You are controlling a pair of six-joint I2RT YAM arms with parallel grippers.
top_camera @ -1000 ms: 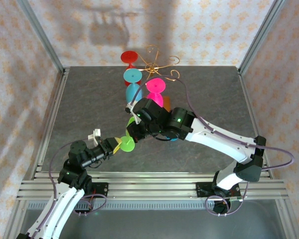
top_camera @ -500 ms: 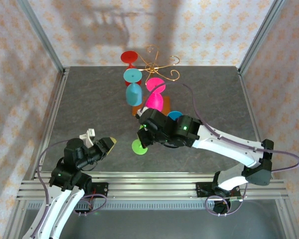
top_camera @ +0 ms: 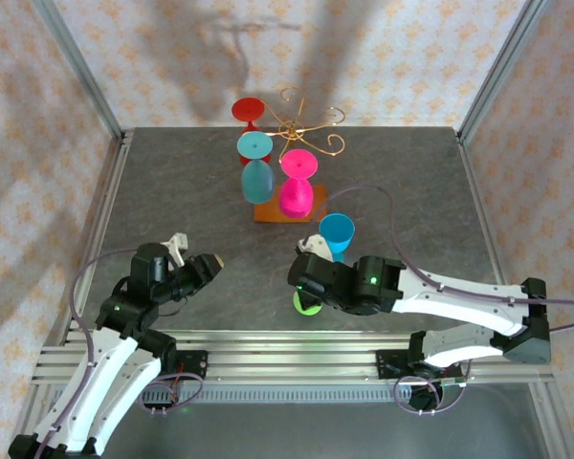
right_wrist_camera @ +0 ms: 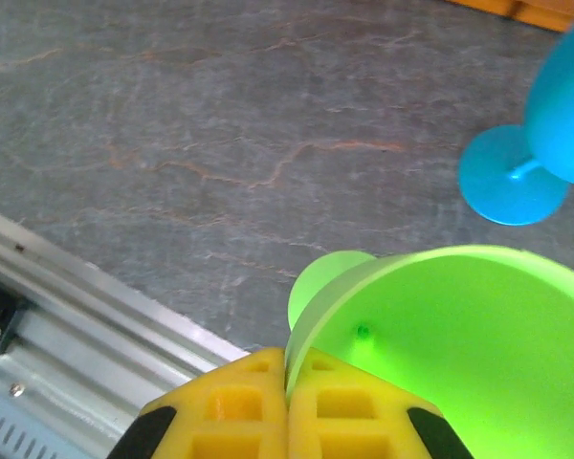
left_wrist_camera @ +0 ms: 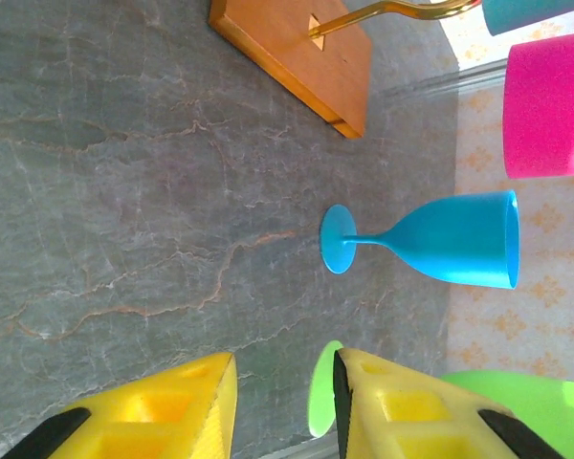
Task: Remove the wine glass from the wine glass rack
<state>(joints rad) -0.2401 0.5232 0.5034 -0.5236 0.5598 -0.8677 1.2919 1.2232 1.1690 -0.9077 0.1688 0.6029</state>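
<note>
The wine glass rack (top_camera: 301, 126), gold wire on a wooden base (top_camera: 285, 214), stands at the back middle with red (top_camera: 248, 109), teal (top_camera: 255, 164) and pink (top_camera: 297, 189) glasses hanging from it. My right gripper (right_wrist_camera: 287, 382) is shut on the rim of a green wine glass (right_wrist_camera: 450, 354), upright near the table's front edge (top_camera: 307, 303). I cannot tell whether its foot touches the table. My left gripper (left_wrist_camera: 285, 392) is open and empty, left of the green foot (left_wrist_camera: 321, 402) and apart from it (top_camera: 208, 266).
A blue glass (top_camera: 337, 233) stands upright on the table just behind the green one, its foot (right_wrist_camera: 512, 177) close to the green bowl. The aluminium rail (top_camera: 287, 349) runs along the near edge. Bare grey tabletop (top_camera: 172, 201) lies to the left.
My right arm has drawn back toward the near edge with the green glass, uncovering the blue glass. My left gripper has backed off leftward from the green foot.
</note>
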